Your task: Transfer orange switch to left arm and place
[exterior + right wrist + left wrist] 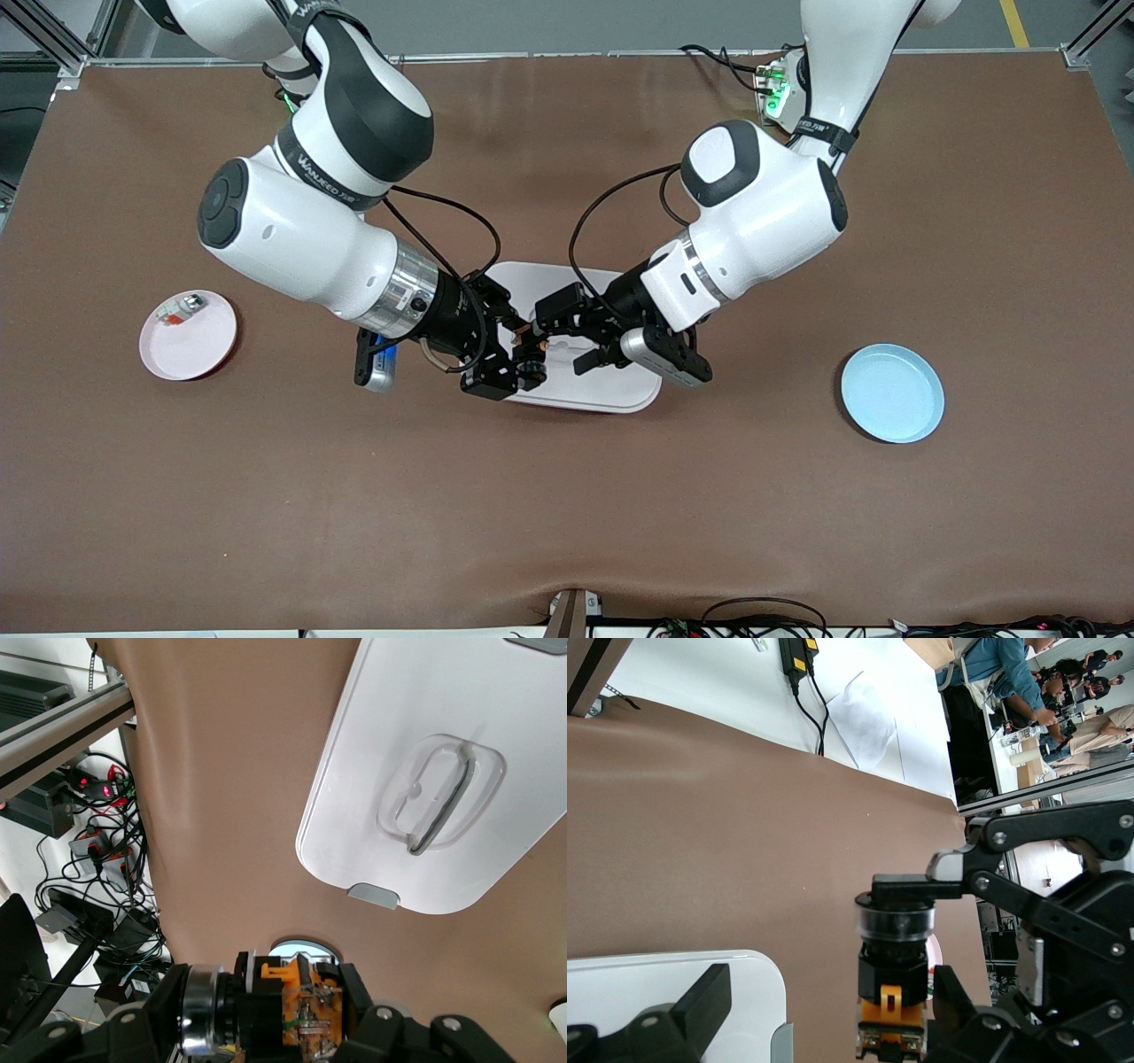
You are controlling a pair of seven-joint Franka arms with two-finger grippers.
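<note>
Two white robot arms meet in the middle of the brown table (567, 532), both up in the air over one big white box (611, 394). The box lies flat, with a see-through handle sunk into its lid and a grey latch on its side (the right wrist view shows both well).

There is one orange switch (530, 354), and it is not on the table. It is held in the air above the edge of the box nearest the front camera. The right gripper (507, 353) pinches it: the left wrist view shows one black finger (908, 889) pressed on the switch's round cap, with the orange and brass end (891, 1028) sticking out the other way. The other finger is mostly hidden, so the hold on that side is hard to see.

The left gripper (574, 337) is just beside the switch. Its fingers are spread apart, and one black fingertip (700, 1001) shows well clear of the switch.

There are two small round plates. A pink plate (189, 335) sits toward the right arm's end of the table, with one small white and red part (180, 311) in it. A light blue plate (892, 392) sits toward the left arm's end.
</note>
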